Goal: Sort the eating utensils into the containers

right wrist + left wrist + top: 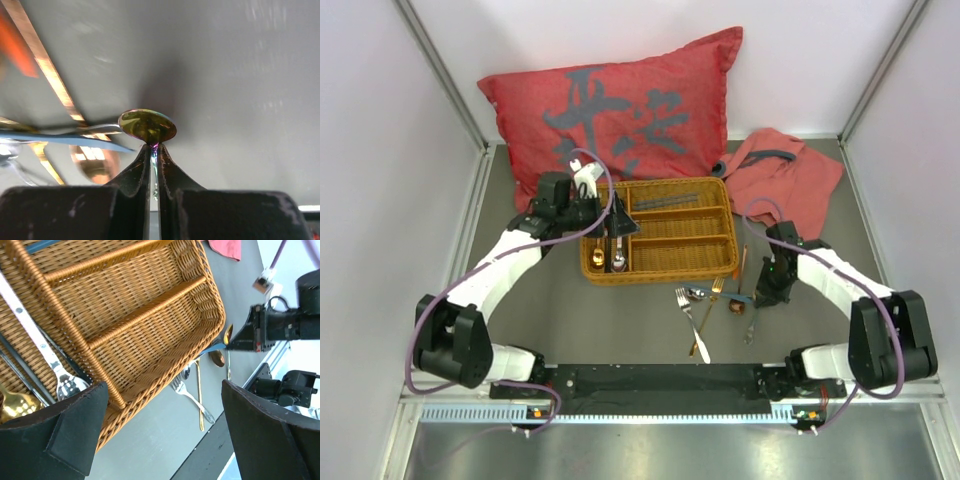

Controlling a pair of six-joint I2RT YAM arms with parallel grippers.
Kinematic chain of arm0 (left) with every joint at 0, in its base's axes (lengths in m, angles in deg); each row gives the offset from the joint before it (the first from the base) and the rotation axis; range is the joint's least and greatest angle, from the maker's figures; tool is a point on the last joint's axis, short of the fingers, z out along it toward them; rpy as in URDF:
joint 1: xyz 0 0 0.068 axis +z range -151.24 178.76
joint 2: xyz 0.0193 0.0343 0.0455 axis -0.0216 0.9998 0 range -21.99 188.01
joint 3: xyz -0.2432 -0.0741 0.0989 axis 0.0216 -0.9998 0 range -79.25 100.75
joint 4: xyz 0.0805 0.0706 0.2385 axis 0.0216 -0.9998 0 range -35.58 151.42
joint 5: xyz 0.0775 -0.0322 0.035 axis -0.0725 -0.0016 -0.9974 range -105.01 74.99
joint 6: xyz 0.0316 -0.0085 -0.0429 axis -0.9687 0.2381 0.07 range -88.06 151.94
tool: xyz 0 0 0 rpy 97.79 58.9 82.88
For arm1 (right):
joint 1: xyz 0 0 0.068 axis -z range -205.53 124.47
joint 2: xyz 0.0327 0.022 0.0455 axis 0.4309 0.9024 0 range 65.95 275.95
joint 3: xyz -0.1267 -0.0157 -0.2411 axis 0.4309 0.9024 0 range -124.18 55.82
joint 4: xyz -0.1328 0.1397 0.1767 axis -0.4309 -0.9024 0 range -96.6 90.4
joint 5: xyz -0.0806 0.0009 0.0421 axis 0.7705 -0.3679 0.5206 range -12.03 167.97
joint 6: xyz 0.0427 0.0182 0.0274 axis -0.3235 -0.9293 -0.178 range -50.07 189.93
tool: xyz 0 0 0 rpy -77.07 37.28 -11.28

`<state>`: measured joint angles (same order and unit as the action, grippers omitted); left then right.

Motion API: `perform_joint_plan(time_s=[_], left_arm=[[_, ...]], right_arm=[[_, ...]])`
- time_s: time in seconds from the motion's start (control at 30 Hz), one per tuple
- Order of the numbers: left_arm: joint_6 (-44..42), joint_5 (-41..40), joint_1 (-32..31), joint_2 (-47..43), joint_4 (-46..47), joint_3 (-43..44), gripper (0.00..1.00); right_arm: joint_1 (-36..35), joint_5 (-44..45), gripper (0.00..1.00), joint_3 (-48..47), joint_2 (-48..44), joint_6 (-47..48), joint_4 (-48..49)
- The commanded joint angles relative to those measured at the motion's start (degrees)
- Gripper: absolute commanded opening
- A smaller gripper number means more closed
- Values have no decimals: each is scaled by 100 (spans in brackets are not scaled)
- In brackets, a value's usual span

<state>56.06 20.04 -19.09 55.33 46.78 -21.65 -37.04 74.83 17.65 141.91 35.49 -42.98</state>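
The small spoon (147,125) should be light and stiff, but its polished metal looks slick, and a thin handle pinched at one spot could swivel, so the flat of the handle just behind the bowl is the sensible hold. That is where the right gripper (154,150) has it, fingers closed tight on the neck. Its bowl is a glossy oval, gold with a greenish, rainbow sheen. It sits low over the grey table (570,320), just off the near right corner of the wicker tray (660,275), beside loose forks (688,308). The left gripper (162,390) hovers over the long compartment (607,250), fingers spread, holding nothing
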Motion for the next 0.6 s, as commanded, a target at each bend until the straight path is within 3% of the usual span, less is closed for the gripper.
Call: perform_joint_plan(time_s=[0.0, 0.33, 0.57], left_arm=[[58, 169, -44, 134, 365, 75, 98], [-30, -111, -35, 503, 286, 479, 98], [-127, -559, 9, 635, 75, 866, 98]], right_arm=[[-62, -47, 0, -673, -477, 209, 208], [-316, -134, 0, -2464, -724, 394, -487], [-869, -266, 0, -3442, 172, 438, -181]])
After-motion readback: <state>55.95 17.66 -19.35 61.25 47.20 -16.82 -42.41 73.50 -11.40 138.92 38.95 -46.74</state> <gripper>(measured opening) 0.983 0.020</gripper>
